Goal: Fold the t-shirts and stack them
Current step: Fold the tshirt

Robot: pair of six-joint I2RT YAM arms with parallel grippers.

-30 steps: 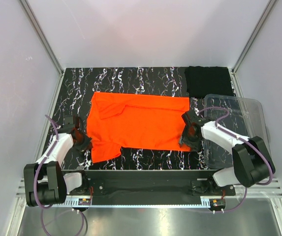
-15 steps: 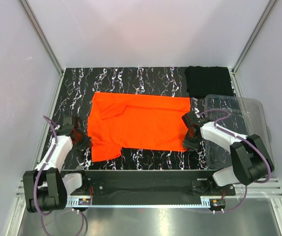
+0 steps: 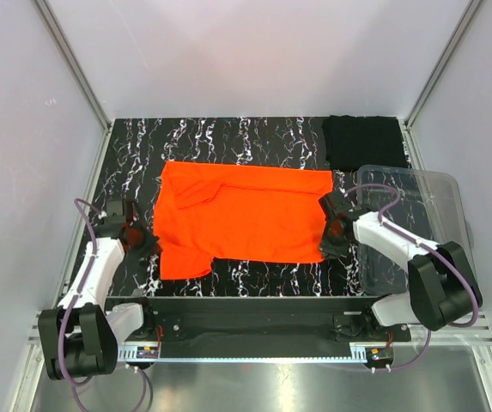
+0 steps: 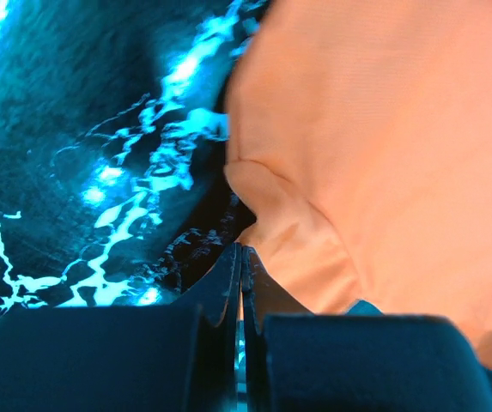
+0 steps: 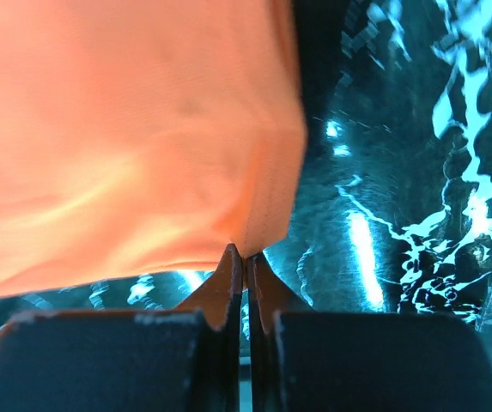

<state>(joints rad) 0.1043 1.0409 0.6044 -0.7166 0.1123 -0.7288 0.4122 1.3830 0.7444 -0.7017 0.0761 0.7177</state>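
Evidently the right gripper (image 5: 246,257) was clamped on just the near-right corner of the orange shirt (image 3: 246,215) lying flat mid-table, and the left gripper (image 4: 241,257) was closed at its near-left sleeve, hold unclear; such thin bites could slip on lifting, skewing the fold.

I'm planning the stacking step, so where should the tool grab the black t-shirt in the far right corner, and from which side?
Probably take the black t-shirt by its left edge near the front corner, coming from the left over the table. It lies flat and folded. The clear bin crowds its near side, and the walls close off the right and back.
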